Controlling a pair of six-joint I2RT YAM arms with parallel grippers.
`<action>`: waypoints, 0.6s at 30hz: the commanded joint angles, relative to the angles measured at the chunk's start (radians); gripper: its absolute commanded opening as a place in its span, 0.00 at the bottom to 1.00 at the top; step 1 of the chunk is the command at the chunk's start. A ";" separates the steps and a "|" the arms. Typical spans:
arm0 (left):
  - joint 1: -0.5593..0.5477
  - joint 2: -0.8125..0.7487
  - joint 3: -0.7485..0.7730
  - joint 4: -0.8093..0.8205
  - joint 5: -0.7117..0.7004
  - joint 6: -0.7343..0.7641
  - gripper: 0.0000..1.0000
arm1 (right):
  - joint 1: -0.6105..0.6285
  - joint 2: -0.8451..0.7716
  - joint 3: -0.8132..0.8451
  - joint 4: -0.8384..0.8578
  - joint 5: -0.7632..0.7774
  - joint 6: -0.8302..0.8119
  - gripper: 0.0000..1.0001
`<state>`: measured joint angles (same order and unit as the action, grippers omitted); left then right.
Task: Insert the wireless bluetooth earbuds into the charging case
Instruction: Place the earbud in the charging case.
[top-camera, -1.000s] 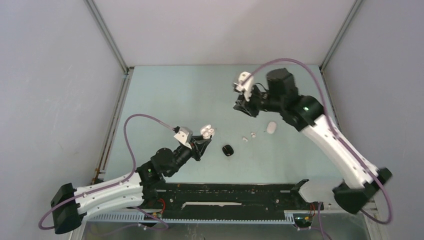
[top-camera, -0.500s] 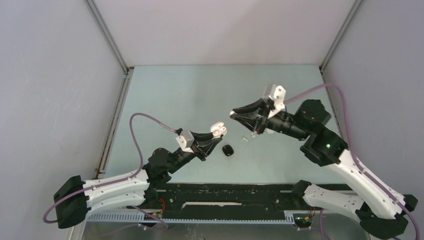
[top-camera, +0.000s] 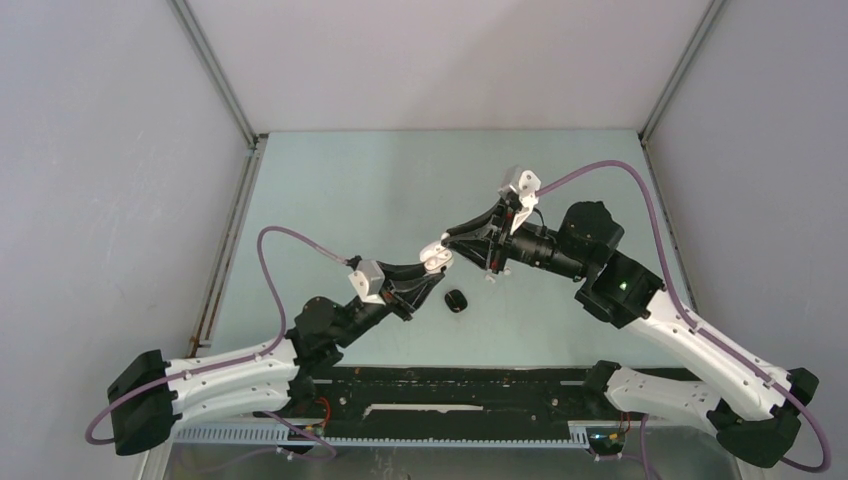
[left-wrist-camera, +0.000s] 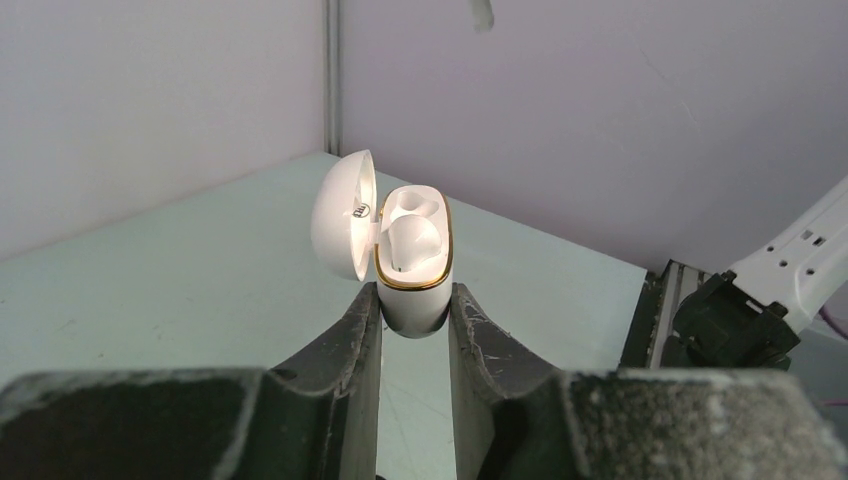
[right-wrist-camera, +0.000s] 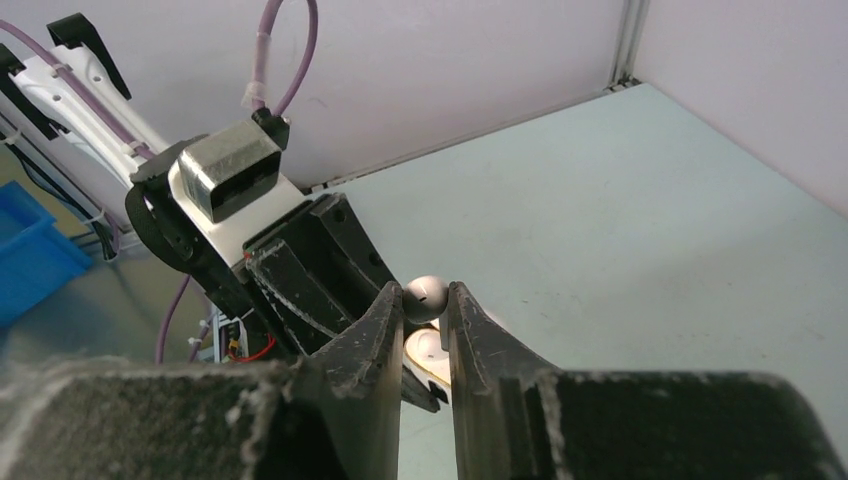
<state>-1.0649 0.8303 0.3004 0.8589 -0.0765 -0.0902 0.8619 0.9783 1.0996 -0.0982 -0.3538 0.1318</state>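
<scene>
Two claws work close together above the tabletop (top-camera: 350, 190). The left claw (top-camera: 428, 276) is clenched on the lower body of the white charging case (left-wrist-camera: 412, 312) and holds it upright and clear of the surface, with the lid (left-wrist-camera: 340, 215) swung open to one side. One well already appears to hold a seated earbud (left-wrist-camera: 412, 240); the other well looks empty. The right claw (right-wrist-camera: 424, 312) pinches a white earbud (right-wrist-camera: 424, 297) by its rounded head between the fingertips, just above the open case and not visibly touching it. Handling judgement: the earbud is very light, hard, glossy and rounded, so it is slippery and could squirt out of a two-point pinch if it is squeezed harder or knocked against the rim. The hold on the head looks workable, provided the stem end stays free to enter the well, though I cannot tell from these views which way the stem points. The case is also light and smooth. Gripping it low on the body, below the gold rim, keeps both wells and the hinge clear. The hinged lid is the weak part and should take no load. A small black object (top-camera: 457, 300) lies on the tabletop beneath the claws; I cannot tell whether it is a case or a bud.
</scene>
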 joint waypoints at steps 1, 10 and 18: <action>-0.004 -0.001 0.071 0.073 -0.022 -0.042 0.00 | 0.010 -0.027 -0.046 0.088 0.024 0.031 0.00; -0.007 0.078 0.096 0.189 0.018 -0.154 0.00 | 0.014 -0.044 -0.120 0.236 -0.006 -0.006 0.00; -0.007 0.068 0.085 0.202 0.014 -0.151 0.00 | 0.018 -0.052 -0.137 0.231 0.001 -0.047 0.00</action>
<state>-1.0676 0.9138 0.3576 0.9928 -0.0669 -0.2291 0.8738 0.9478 0.9707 0.0708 -0.3550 0.1192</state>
